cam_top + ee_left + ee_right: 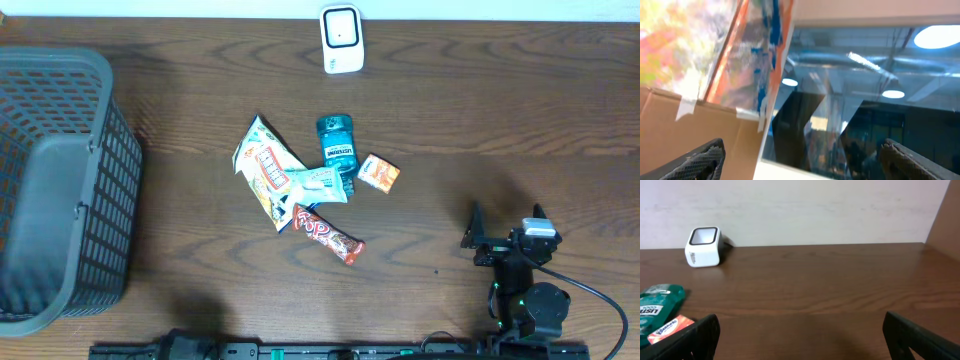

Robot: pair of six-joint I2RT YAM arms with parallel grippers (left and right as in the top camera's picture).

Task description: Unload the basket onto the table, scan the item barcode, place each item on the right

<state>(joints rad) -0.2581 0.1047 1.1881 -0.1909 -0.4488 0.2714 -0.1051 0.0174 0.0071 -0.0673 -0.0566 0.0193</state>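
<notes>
The white barcode scanner [342, 38] stands at the 12 o'clock edge of the table [500, 120]. The items lie bunched mid-table: a teal mouthwash bottle [337, 145] with a small orange box [379, 173] just beside it at 4 o'clock, a snack bag [262, 165] at its 9 o'clock and a red candy bar [328, 233] at its 6 o'clock, with a grey basket [100, 200] at the table's 9 o'clock. The right gripper [800, 342] is released, its claw spread wide and grasping nothing, well above the wood at 4 o'clock from the items and well apart from them. The left gripper [802, 160] is also spread and empty, its camera tilted up at cardboard [690, 125].
</notes>
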